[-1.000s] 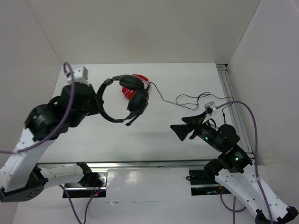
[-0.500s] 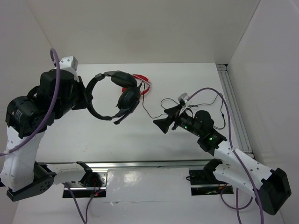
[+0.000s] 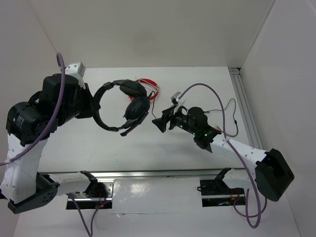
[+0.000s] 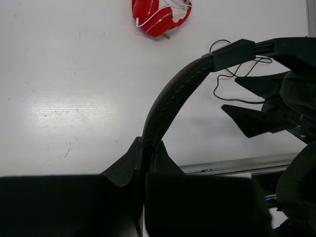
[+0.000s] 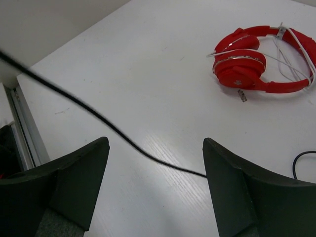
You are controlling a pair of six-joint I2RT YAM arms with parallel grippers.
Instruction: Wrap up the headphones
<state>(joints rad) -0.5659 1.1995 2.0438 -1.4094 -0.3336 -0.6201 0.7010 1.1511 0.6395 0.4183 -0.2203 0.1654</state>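
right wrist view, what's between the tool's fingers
A thin black cable crosses between the right tool's open fingers, over white table; the right wrist view shows it.

Top external: high, behind arm bases, faces down and forward over whole tabletop (image 3: 197,94); bases at 6 o'clock.
Left wrist: tight behind left tool (image 4: 146,150); black headphones (image 4: 170,101) fill foreground, red headphones (image 4: 160,15) at 12 o'clock, right tool (image 4: 229,93) at 3 o'clock.
Right wrist: low, close over tabletop; red headphones at 1 o'clock.
All three views share red headphones.

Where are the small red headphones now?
In the top view, the red headphones lie on the table near the back centre, just behind the black headphones.
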